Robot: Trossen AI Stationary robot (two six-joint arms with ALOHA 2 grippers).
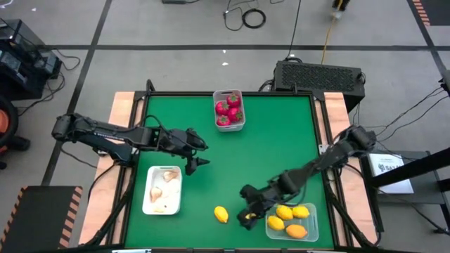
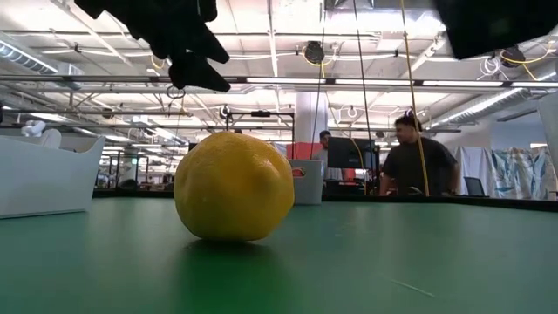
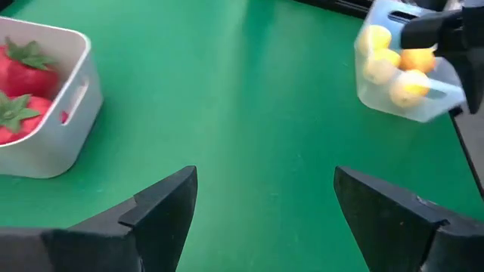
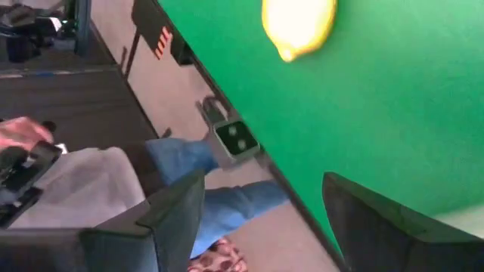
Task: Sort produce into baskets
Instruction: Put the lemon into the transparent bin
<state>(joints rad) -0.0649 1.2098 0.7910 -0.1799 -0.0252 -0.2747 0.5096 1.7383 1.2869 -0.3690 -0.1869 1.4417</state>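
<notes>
High view alone shows both empty, wide tools: right tool (image 1: 246,214) beside loose lemon (image 1: 221,214), left tool (image 1: 197,151).

This is a large open lab or workshop hall. Beyond the green table (image 2: 418,253), the low view shows a high ceiling with strip lights and hanging cables (image 2: 359,78), a person (image 2: 417,161) at a monitor (image 2: 349,153), and more workstations. Around the table, the high view shows grey floor with taped lines, coiled cables (image 1: 246,15) and a black equipment box (image 1: 318,76).
</notes>
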